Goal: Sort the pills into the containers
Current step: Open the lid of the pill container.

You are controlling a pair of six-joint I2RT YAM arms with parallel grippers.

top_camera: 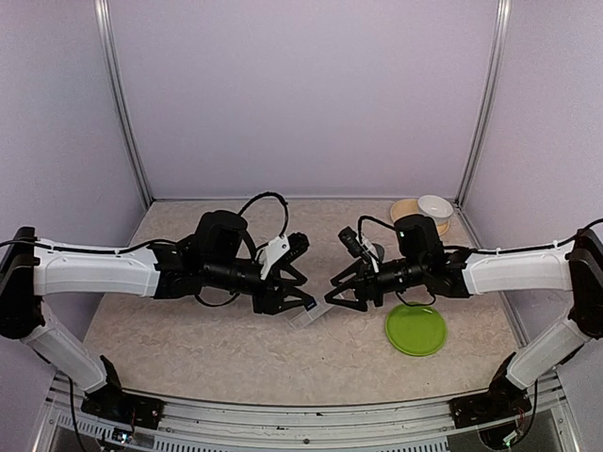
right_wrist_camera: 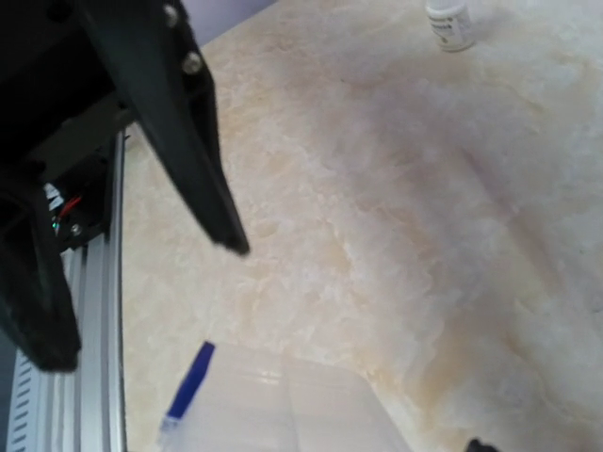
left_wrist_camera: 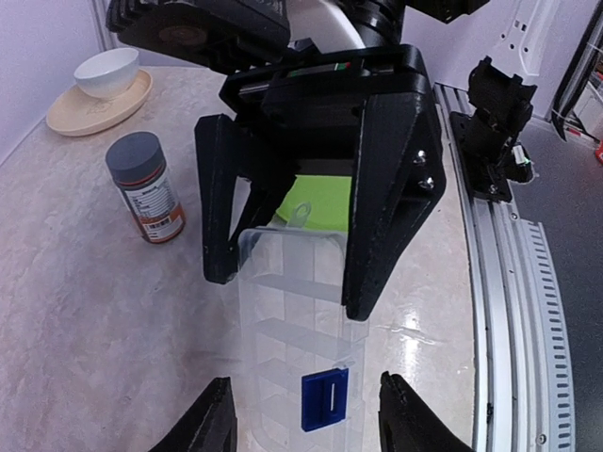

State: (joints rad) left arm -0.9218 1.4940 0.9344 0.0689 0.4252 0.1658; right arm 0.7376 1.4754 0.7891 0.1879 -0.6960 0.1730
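The pill box (left_wrist_camera: 283, 353) is held up off the table (top_camera: 188, 344), between the two arms. In the overhead view the green plate (top_camera: 415, 329) is at about 3 o'clock from it and the white bowl (top_camera: 434, 206) near 1 o'clock.

Your left gripper (left_wrist_camera: 303, 419) stands with its fingers apart, one on each side of the box's near end, with a sliver of table showing on both sides, so it holds nothing. Your right gripper (left_wrist_camera: 290, 282) faces it from 12 o'clock in the left wrist view. Its fingers are closed on the far end and grip it.

Expect the box to be very light, thin-walled, stiff and slick. A nudge may twist it in your right gripper's hold, and a hard squeeze could bow the walls or pop the lid.

Take it across its narrow width, on the long side walls near one end, and keep off the blue latch (left_wrist_camera: 325, 399). Use one gripper to pin it while the other works the latch, which looks like the only way in.

No pills are visible. They may be in the grey-capped bottle (left_wrist_camera: 146, 188), at about 10 o'clock from the box in the left wrist view.
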